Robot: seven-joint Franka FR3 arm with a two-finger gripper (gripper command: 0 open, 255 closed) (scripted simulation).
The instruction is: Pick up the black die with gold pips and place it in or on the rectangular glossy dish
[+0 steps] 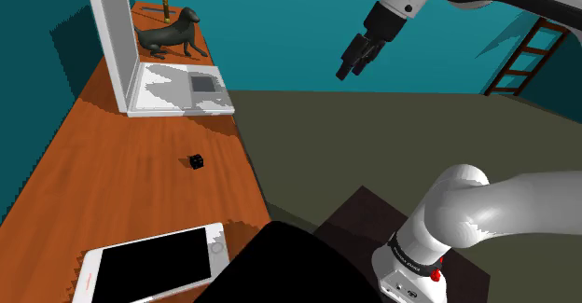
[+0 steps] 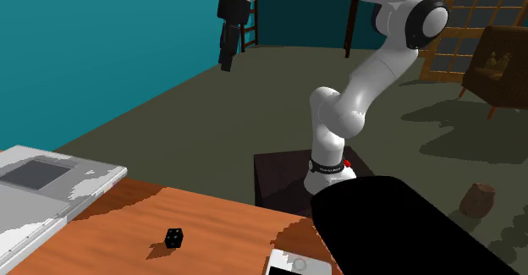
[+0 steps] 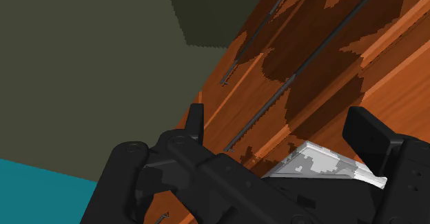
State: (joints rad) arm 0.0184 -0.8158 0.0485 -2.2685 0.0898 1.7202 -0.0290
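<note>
I am holding my fingers (image 1: 350,70) apart and empty, high up, while one small black die (image 1: 196,161) is lying on the bench (image 1: 112,175) near one white-rimmed dish (image 1: 217,247).

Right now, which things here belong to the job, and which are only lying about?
For the job: die, on the table; gripper, open, raised well away from it. Which thing is the dish, I cannot tell.
Lying about: laptop; dog figure; phone; big black shape at the table's edge.
</note>
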